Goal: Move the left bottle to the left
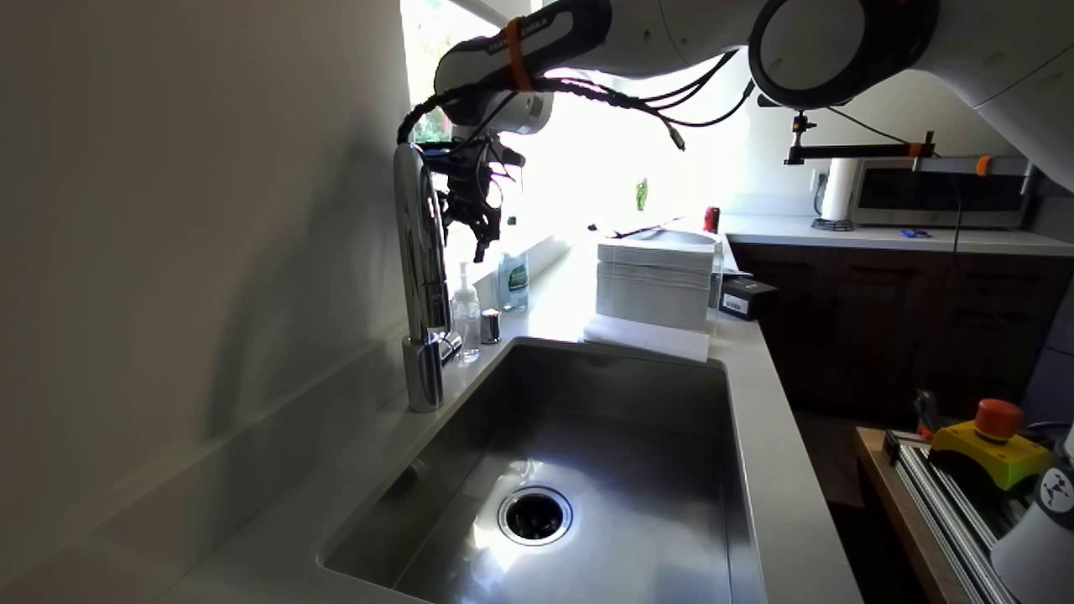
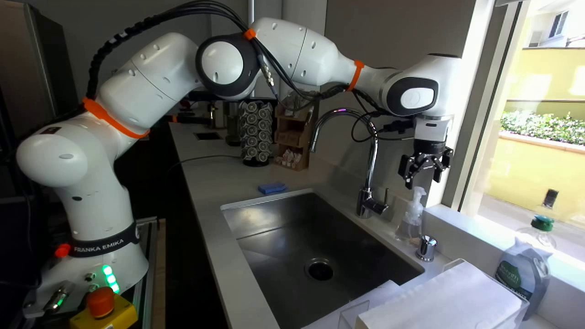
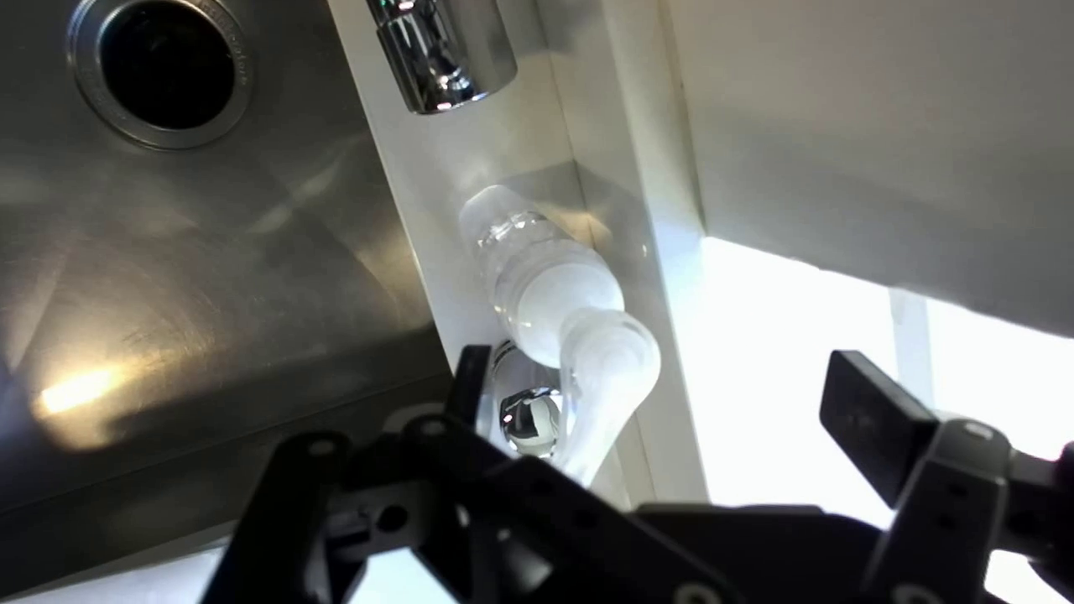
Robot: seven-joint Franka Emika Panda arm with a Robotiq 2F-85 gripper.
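Wrist view: gripper [image 3: 671,403] spread wide near the pump bottle [image 3: 558,306]; in an exterior view, base [image 2: 107,253] reads FRANKA EMIKA

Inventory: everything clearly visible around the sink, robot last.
sink: 1, grey, in counter
faucet: 1, chrome, beside sink
pump bottle: 1, clear, beside faucet
chrome cylinder: 1, silver, beside pump bottle
paper stack: 1, white, at sink's end
soap bottle: 1, clear, green cap, beside paper stack
box: 1, black, beside paper stack
can: 1, red, past paper stack
microwave: 1, dark-fronted, on far counter
paper roll: 1, white, beside microwave
sponge: 1, blue, on counter near sink
pod rack: 1, silver, on counter
organiser: 1, brown, beside pod rack
stop button: 1, red, near arm base
arm: 1, white, reaching over counter
hand: 1, black, open, near pump bottle's top
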